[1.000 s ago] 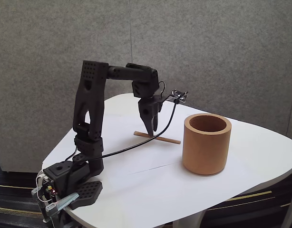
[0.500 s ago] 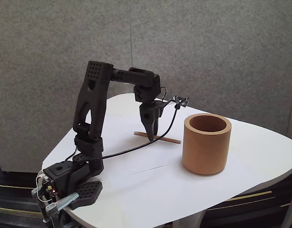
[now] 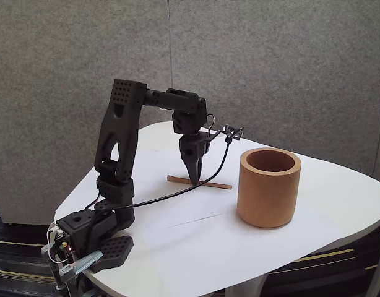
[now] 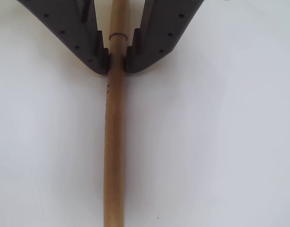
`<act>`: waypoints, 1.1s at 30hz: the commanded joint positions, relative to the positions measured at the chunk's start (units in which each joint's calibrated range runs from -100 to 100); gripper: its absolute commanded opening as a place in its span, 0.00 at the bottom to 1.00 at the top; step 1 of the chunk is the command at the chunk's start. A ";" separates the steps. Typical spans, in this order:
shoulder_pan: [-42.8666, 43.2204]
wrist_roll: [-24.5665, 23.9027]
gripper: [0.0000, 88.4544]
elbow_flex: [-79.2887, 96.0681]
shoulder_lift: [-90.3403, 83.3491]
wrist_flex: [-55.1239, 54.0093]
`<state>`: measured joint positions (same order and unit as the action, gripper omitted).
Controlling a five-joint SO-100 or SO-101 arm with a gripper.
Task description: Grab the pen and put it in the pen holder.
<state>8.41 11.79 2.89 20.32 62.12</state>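
Your end effector (image 3: 194, 179) points straight down at the worktop (image 3: 196, 247), and in the wrist view its fingertips (image 4: 98, 59) sit pressed against both sides of the pen (image 4: 115, 142), pinching it with no gap that you can see. The pen lies flat on the white surface in the fixed view (image 3: 208, 184), roughly mid-worktop, running toward the pen holder (image 3: 268, 187), which stands upright just beside the pen's nearer-to-cup end and toward the right-hand edge.

Watch the grip point. In the fixed view the fingers close near the middle, so the two free parts are about equal, but a thin smooth stick can roll out of a two-point pinch. Lifting too little would let the free end strike the holder's thick wall or rim and knock the pen loose or push the cup. The black cable (image 3: 222, 154) looping off the wrist hangs close to the path toward the cup and could snag.

You have open worktop in front of and behind the pen, and clear surface between it and the holder. The rounded far edge lies behind the arm, so avoid sweeping the pen that way.
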 commanded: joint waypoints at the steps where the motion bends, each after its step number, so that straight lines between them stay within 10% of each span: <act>1: 0.23 -0.24 0.01 -0.27 -0.27 0.00; 33: 0.23 0.29 0.01 -11.10 -23.53 0.17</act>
<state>8.34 11.70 -3.79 4.66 62.12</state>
